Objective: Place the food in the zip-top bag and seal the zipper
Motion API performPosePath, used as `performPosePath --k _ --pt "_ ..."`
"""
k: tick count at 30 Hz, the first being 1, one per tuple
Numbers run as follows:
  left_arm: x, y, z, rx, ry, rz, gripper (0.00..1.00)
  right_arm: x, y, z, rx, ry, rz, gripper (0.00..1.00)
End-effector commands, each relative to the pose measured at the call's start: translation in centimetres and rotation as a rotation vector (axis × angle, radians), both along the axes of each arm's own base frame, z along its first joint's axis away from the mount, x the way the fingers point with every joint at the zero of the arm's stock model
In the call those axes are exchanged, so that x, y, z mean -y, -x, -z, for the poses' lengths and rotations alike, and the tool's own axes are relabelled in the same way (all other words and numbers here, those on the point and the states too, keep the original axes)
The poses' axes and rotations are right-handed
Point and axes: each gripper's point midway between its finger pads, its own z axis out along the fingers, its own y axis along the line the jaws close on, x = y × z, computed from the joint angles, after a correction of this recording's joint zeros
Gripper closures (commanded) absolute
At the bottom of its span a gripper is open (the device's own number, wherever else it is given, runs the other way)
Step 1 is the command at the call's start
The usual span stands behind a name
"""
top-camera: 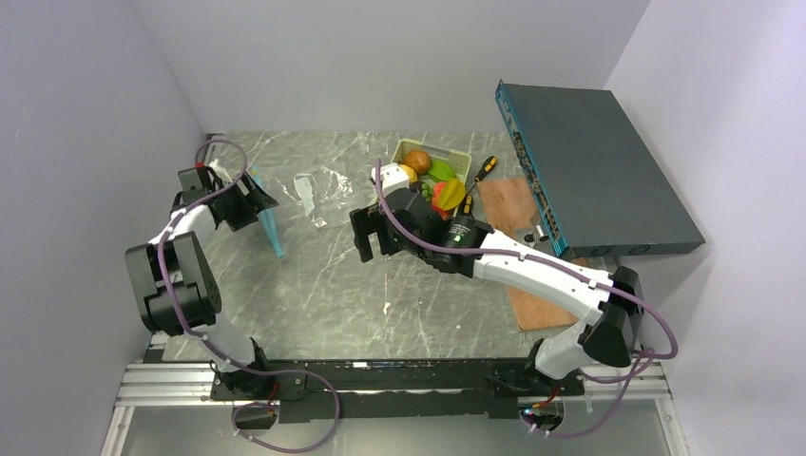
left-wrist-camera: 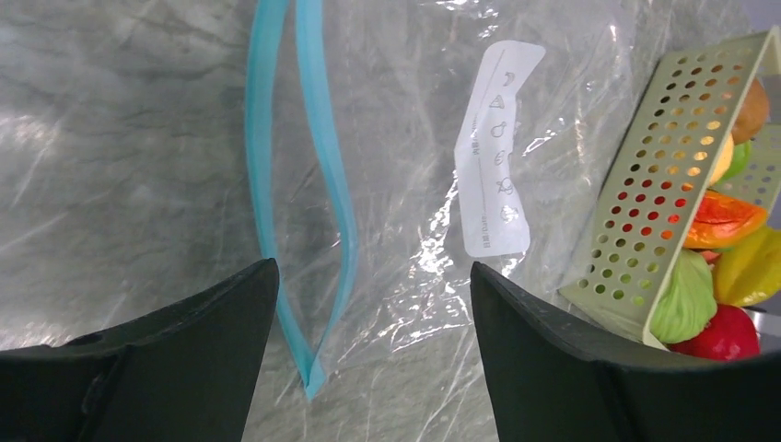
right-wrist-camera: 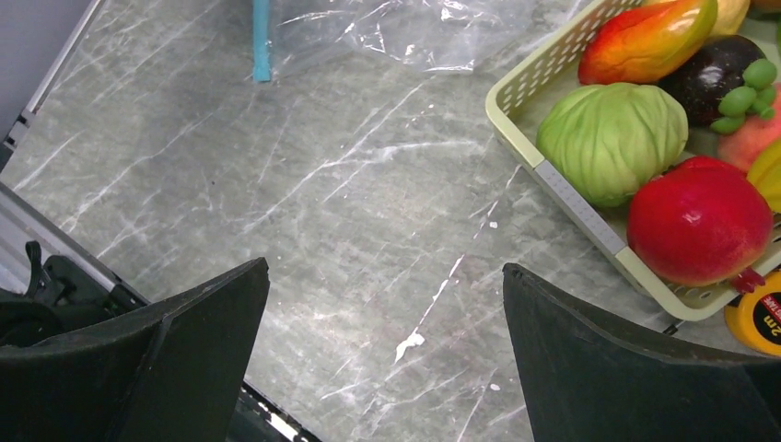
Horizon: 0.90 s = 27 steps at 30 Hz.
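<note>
The clear zip-top bag (top-camera: 318, 195) lies flat at the back left of the table; a white label (left-wrist-camera: 497, 147) shows on it. Its light blue zipper (left-wrist-camera: 304, 184) is parted along most of its length and joined at the near end. My left gripper (left-wrist-camera: 373, 267) is open and empty above the zipper's middle, with the strip below its fingers; it also shows in the top view (top-camera: 255, 199). The food fills a pale green basket (right-wrist-camera: 571, 193): a green cabbage (right-wrist-camera: 612, 138), a red fruit (right-wrist-camera: 700, 221), an orange-red fruit (right-wrist-camera: 645, 37). My right gripper (right-wrist-camera: 385, 267) is open and empty over bare table, left of the basket.
A dark teal flat box (top-camera: 599, 171) leans at the back right over a wooden board (top-camera: 513, 209). Screwdrivers (top-camera: 485, 169) lie beside the basket (top-camera: 456, 152). A yellow tape measure (right-wrist-camera: 760, 318) sits by the basket's near corner. Walls close in on three sides.
</note>
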Motion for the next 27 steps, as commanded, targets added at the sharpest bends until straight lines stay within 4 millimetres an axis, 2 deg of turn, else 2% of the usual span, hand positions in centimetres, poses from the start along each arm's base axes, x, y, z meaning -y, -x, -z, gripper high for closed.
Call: performPosePath --k 1,10,14,16,19,22,27 --pt "0.9 -2.1 -1.5 0.072 0.045 0.1 0.2 0.5 -0.6 -1.4 0.018 -0.047 0.068 0.0" --pt "1.2 -2.2 1.4 -0.003 0.08 0.134 0.42 0.8 0.3 -3.6 0.087 -0.13 0.001 0.0" --pt "1.2 -2.3 1.5 -0.003 0.075 0.142 0.56 0.5 0.3 -2.7 0.074 -0.104 -0.014 0.0" --pt "1.4 -2.2 1.4 -0.005 0.079 0.15 0.71 0.2 0.4 -1.9 0.057 -0.073 -0.031 0.0" --pt "1.8 -2.3 0.4 0.0 0.075 0.159 0.88 -0.3 0.6 -0.9 0.043 -0.049 -0.071 0.0" --pt "2.5 -2.1 -1.2 0.002 0.032 0.162 0.99 -0.7 0.4 0.2 0.043 -0.034 -0.079 0.0" --pt "4.5 -1.2 -5.2 0.052 0.005 0.169 1.0 -1.8 -0.9 1.2 0.059 -0.023 -0.023 0.01"
